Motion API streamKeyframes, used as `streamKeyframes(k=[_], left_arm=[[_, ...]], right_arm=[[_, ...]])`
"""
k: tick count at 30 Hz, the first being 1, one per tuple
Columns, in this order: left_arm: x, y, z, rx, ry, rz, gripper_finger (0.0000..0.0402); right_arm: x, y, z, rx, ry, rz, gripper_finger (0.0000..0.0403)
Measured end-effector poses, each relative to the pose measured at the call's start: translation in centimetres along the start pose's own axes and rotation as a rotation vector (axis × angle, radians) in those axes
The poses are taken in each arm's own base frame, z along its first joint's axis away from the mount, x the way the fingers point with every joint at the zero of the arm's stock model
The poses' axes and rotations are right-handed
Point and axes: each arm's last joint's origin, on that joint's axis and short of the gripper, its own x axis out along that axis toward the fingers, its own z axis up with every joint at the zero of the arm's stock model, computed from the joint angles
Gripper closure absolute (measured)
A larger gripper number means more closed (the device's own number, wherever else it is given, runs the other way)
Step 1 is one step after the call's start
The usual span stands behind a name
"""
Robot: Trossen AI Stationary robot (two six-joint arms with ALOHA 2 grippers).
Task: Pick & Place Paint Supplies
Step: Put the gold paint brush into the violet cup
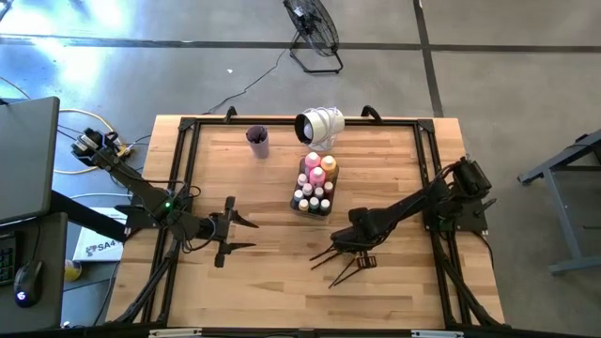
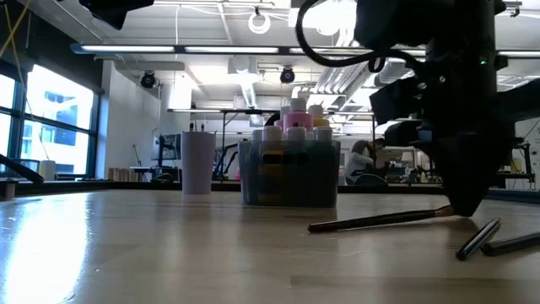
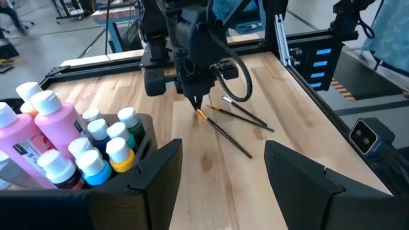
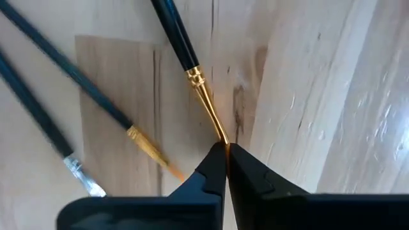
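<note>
Near the surface's middle, a clear tray (image 1: 313, 192) holds pink, orange and white-capped paint bottles (image 3: 51, 131). Right gripper (image 4: 226, 153) jaws pinch a dark-handled paintbrush's (image 4: 184, 54) tip; left gripper (image 1: 246, 234) jaws apparently gape empty.

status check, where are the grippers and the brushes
Right gripper down on table, fingers shut on paintbrush tip. Left gripper open, waiting left of centre. Two more brushes loose alongside. Nothing in the way.
</note>
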Motion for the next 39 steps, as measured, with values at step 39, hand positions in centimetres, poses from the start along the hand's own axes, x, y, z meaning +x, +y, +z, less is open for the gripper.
streamKeyframes(k=[39], left_arm=[[2.3,5.6,0.7,-0.954,0.096,-0.256,0.0183]], right_arm=[[-9.6,7.8,3.0,-0.332,-0.530,-1.072,0.0400]])
